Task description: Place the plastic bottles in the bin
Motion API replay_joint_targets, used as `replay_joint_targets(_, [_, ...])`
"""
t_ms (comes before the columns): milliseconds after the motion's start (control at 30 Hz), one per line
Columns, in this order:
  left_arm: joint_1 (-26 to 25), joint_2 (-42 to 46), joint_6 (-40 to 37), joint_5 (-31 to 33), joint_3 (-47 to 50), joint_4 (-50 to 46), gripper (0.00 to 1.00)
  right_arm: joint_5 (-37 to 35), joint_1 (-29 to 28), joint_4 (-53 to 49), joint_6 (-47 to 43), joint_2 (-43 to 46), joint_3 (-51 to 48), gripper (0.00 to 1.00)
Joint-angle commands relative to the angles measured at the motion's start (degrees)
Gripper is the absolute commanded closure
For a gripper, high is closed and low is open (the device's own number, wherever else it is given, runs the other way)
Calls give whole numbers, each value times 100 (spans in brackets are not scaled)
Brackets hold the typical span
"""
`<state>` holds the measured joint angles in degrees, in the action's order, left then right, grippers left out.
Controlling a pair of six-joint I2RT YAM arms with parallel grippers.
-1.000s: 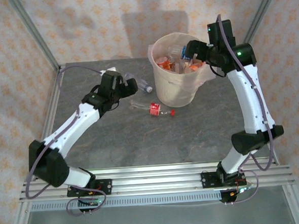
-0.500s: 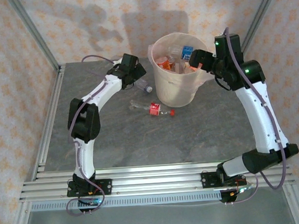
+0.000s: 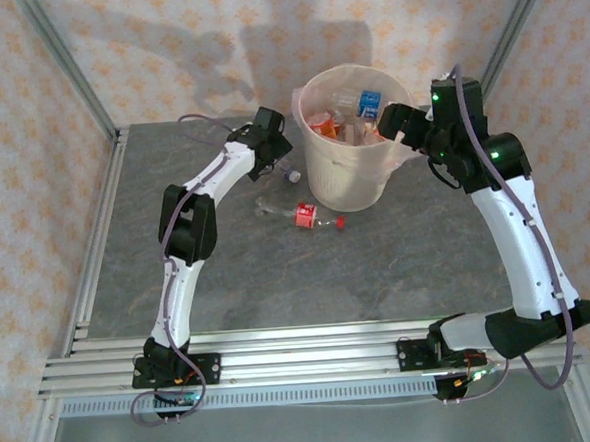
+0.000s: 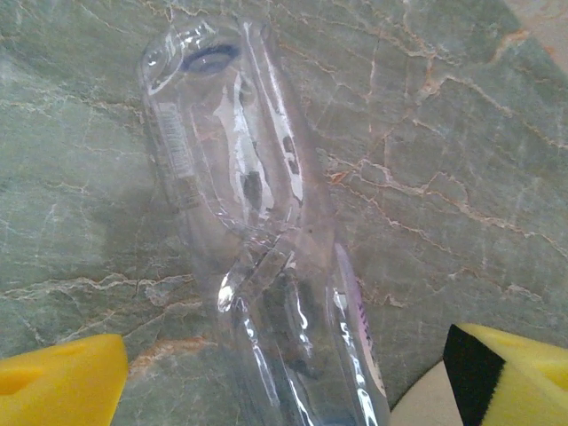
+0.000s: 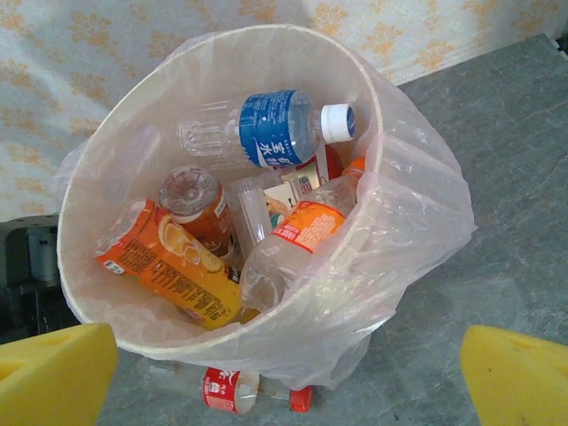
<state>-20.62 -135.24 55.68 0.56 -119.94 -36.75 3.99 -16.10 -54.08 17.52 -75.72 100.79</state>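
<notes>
- Where the grey marbled bench (image 3: 278,272) meets the back wall stands the bin (image 5: 390,257): round, beige-white, with a translucent pinkish bag (image 5: 426,191) folded over its rim.
- Several plastic bottles lie jumbled inside it. On top is a blue-labelled water bottle (image 5: 275,129), clear, with a white cap. Its label carries white Chinese characters, one of which looks like "水"; the rest are too small to read.
- Below it are an orange-labelled bottle (image 5: 169,262) printed with orange slices, an orange-brown bottle (image 5: 191,200) seen end-on, and a clear bottle with an orange label (image 5: 302,231) whose white print cannot be read.
- Two bottles are on the bench outside the bin. A red-labelled bottle (image 3: 305,215) with a red cap lies just in front of it, its white lettering unreadable.
- A crushed clear bottle (image 4: 257,222) lies to the left of the bin, with part of a purplish label showing and a bluish ring at its far end.
- The left tool (image 4: 284,390) is spread wide, with one yellow fingertip on each side of that crushed bottle; no contact is visible.
- The right tool (image 5: 284,377) hangs above the near side of the bin, spread wide and holding nothing.
</notes>
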Motion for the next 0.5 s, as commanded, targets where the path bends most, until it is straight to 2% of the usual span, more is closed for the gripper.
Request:
replay_joint_targets(0, [14, -143, 184, 242, -296, -371, 9, -187, -40, 135, 71, 159, -51, 1])
replay_joint_targets(467, [110, -925, 377, 254, -1103, -772, 15, -328, -43, 122, 78, 250, -140, 1])
